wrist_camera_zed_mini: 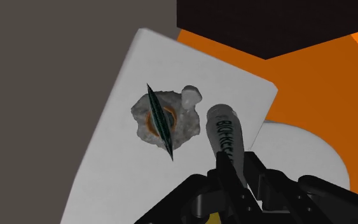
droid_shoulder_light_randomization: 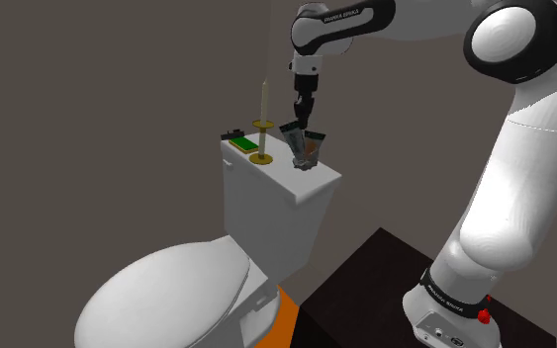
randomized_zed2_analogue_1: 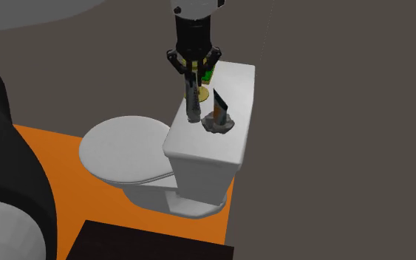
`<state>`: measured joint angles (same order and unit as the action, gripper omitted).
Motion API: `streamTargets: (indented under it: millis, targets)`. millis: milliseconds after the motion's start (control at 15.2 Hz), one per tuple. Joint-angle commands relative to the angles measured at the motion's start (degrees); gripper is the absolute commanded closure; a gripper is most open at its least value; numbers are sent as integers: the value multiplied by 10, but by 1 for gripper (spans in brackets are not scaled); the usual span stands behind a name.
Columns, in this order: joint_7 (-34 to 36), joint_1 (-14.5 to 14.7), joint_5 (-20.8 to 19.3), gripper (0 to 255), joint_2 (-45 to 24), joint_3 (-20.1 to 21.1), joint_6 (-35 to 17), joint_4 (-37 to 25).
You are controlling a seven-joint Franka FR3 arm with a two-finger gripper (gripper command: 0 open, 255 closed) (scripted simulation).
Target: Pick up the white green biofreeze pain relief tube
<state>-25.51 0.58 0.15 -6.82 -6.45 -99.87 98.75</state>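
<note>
Black two-finger gripper (droid_shoulder_light_randomization: 303, 111) hangs from the white arm (droid_shoulder_light_randomization: 504, 198) above the flat white lid of a toilet tank (droid_shoulder_light_randomization: 278, 172), pointing down. Its fingers (wrist_camera_zed_mini: 220, 170) are closed on the upper end of a grey squeeze tube with dark lettering (wrist_camera_zed_mini: 226, 136), so the tube is clasped between them. In the second exterior view, the grey tube (randomized_zed2_analogue_1: 192, 103) hangs nearly upright below the gripper (randomized_zed2_analogue_1: 192, 83), with its round cap end down at the tank lid (randomized_zed2_analogue_1: 228, 142). Whether the cap touches the lid or sits just above it cannot be told.

Just beside the held tube stands a second tube, orange with a dark crimped top (randomized_zed2_analogue_1: 219, 106). It sits upright in a lumpy grey holder that looks like rough stone (randomized_zed2_analogue_1: 217, 126). In the wrist view, that second tube (wrist_camera_zed_mini: 161, 122) appears edge-on as a thin dark green line in the middle of the holder (wrist_camera_zed_mini: 140, 113), close to the grey tube but apart from it.

Farther along the tank lid, in the shoulder view, a tall pale candle (droid_shoulder_light_randomization: 263, 99) stands in a brass candlestick (droid_shoulder_light_randomization: 260, 156). A small flat green object (droid_shoulder_light_randomization: 243, 144) lies just beyond it, near the lid's far end.

Below the tank, the white toilet seat lid (droid_shoulder_light_randomization: 167, 287) is closed. An orange floor (randomized_zed2_analogue_1: 51, 151) surrounds the toilet, and the black box stand (droid_shoulder_light_randomization: 365, 287) sits beside it under the arm's base.
</note>
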Motion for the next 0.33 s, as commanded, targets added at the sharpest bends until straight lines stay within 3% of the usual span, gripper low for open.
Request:
streamTargets:
  millis: [0,264]
  targets:
    - [0,0,0,255,2,0,14,-12]
    - [-1,0,0,255,2,0,31,-28]
